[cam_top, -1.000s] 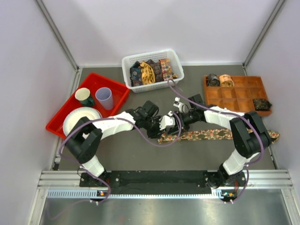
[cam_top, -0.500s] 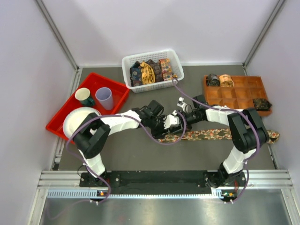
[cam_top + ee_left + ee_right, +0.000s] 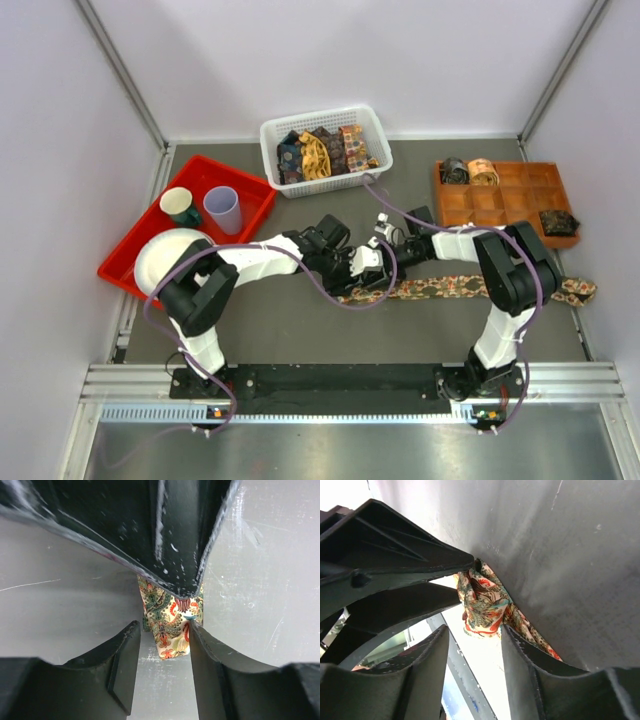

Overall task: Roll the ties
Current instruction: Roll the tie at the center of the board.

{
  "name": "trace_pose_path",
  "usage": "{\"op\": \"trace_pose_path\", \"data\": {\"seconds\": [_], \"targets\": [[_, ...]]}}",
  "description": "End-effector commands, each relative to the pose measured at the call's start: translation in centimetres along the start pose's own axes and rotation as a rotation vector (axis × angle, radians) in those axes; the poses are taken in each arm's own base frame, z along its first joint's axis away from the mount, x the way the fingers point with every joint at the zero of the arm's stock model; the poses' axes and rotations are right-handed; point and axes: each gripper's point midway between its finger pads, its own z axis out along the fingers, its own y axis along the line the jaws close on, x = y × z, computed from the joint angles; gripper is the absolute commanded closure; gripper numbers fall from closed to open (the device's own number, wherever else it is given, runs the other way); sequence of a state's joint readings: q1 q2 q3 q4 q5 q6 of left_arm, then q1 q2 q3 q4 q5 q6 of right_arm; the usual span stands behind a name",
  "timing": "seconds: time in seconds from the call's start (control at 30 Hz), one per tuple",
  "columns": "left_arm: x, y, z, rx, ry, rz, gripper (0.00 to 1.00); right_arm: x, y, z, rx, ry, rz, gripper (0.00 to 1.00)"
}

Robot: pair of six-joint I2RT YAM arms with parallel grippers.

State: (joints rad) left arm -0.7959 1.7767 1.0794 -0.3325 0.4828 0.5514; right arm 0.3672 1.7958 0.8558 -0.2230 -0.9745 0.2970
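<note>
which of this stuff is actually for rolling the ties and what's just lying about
For the job: patterned tie laid out on the table; loose ties in the white basket; rolled ties in the orange compartment tray.
Just lying about: red tray, green mug, lilac cup, white plate.

Counting now: one flat tie lying loose, three rolled ties sitting in one organizer, and bundled ties piling in one basket, number not readable. Also showing two cups, one plate, one tray, two arms.
</note>
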Motion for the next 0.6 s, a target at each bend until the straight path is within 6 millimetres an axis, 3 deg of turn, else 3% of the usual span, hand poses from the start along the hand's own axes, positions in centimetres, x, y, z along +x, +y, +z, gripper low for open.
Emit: {"op": "trace_pose_path", "data": {"seconds": [0.0,0.1,0.2,0.23,0.4,0.57], "targets": [[-2.2,0.7,0.0,-0.011,-0.059,0.039,0.52,-0.8,0.0,0.8,0.015,-0.009,-0.067,0.56],[-2.3,0.7,0.0,-0.008,-0.062,0.040,0.52,-1.0,-0.3,0.9,0.041,-0.017,-0.078,0.67],[-2.0,0.4,-0.2,-0.004,-0.053,0.040,0.44,-1.1,-0.8,0.9,0.065,-0.012,-0.074,0.88],[-2.1,0.4,-0.5,-0.011,-0.052,0.052,0.40,-1.0,-0.8,0.8,0.070,-0.011,-0.074,1.00],[-1.2,-0.2,-1.5,-0.021,-0.045,0.117,0.15,-0.6,-0.5,0.4,0.073,-0.009,-0.087,1.00],[-2.2,0.2,-0.7,-0.037,-0.054,0.118,0.11,-0.1,0.4,0.1,0.043,-0.001,-0.078,1.00]]}}
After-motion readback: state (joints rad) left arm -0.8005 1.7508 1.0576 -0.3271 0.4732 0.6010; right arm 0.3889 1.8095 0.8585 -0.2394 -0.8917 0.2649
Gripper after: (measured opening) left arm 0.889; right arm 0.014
